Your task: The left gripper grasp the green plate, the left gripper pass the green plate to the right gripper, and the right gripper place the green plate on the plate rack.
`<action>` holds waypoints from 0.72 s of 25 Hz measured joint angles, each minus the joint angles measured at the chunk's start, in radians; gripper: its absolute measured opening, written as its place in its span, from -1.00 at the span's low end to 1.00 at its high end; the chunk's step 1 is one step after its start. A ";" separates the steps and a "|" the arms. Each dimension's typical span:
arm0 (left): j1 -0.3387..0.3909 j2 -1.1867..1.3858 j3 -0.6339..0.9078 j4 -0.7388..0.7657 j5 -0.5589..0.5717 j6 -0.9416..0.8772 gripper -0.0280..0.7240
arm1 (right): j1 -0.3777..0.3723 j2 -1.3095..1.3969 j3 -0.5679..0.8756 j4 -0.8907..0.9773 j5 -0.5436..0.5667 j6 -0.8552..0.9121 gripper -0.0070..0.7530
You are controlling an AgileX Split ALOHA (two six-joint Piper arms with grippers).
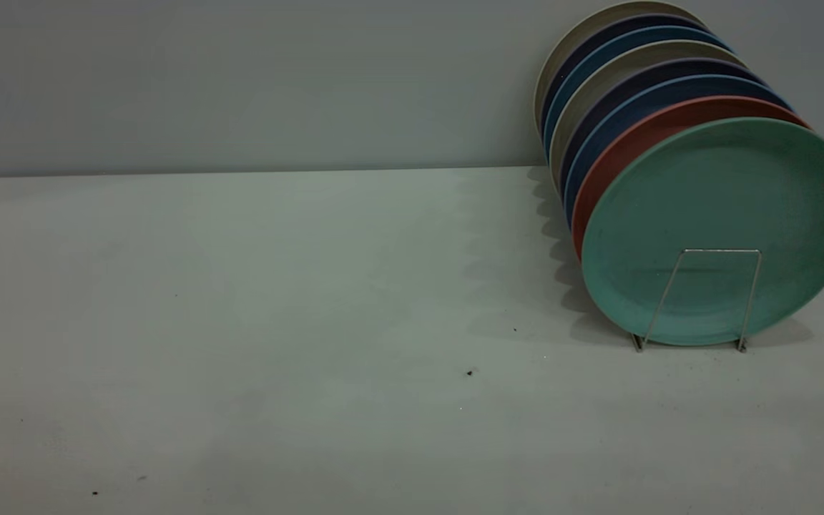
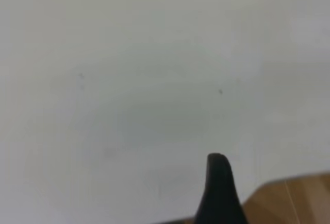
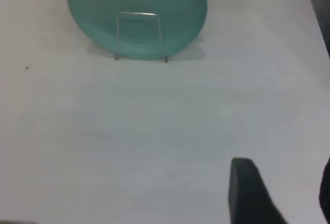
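We see the green plate (image 1: 719, 229) standing on edge at the front of the plate rack (image 1: 712, 297), leaning back against the row behind it, on the right side of the pale surface (image 1: 276, 322). Only the rack's front wire loop shows, crossing the plate's lower face. Behind the green plate we count one salmon plate (image 1: 623, 146) and about six more in blue, dark and cream, though their rims overlap and the count is unsure. We find no writing or labels anywhere. The surface left of the rack lies open up to the wall. In the right wrist view, the right hand (image 3: 281, 198) shows two dark fingers spread apart, well away from the rack. The left hand (image 2: 219, 190) shows one dark finger above the surface near its edge; we cannot tell its state.
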 joint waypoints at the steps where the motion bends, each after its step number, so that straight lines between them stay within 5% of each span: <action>1: 0.010 -0.023 0.000 0.000 0.002 0.000 0.62 | 0.011 0.000 0.000 0.000 0.000 0.000 -0.05; 18: 0.019 -0.040 0.000 0.000 0.011 0.000 0.62 | 0.050 0.000 0.000 0.000 0.000 0.000 -0.05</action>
